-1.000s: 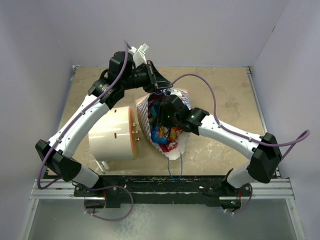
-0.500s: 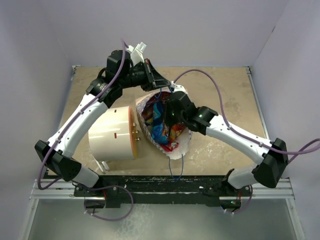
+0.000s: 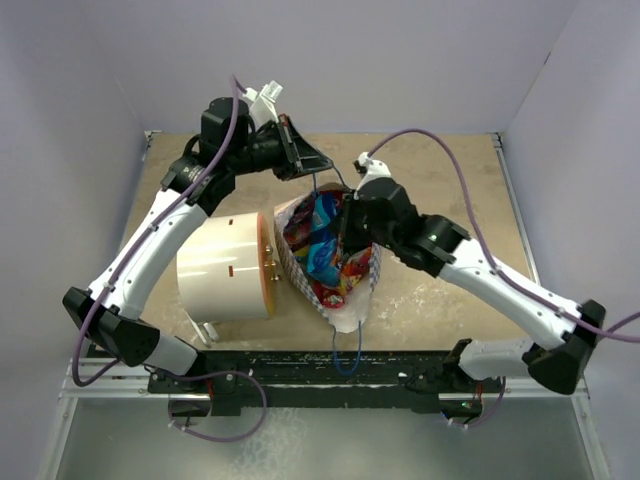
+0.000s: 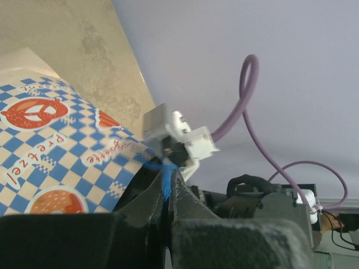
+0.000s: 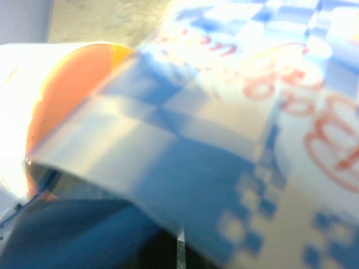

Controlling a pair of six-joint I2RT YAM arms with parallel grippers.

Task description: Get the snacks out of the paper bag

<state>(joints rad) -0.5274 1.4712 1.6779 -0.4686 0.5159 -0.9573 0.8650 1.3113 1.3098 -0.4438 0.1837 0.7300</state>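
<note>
Item: paper bag point(image 3: 340, 305), blue-and-white checkered, stood mid-table point(image 3: 450, 200) with its mouth open upward, just beside a white cylinder point(image 3: 222, 266). Contents: snacks point(image 3: 325, 250), bright packets heaped inside. Left gripper point(image 3: 312, 168) sat above the far rim, jaws pinched narrow on a blue cord handle point(image 4: 166, 180). Right gripper point(image 3: 348, 228) was at the bag's mouth over the packets. Its jaws were shut, though blurred bag paper filled the wrist view.
</note>
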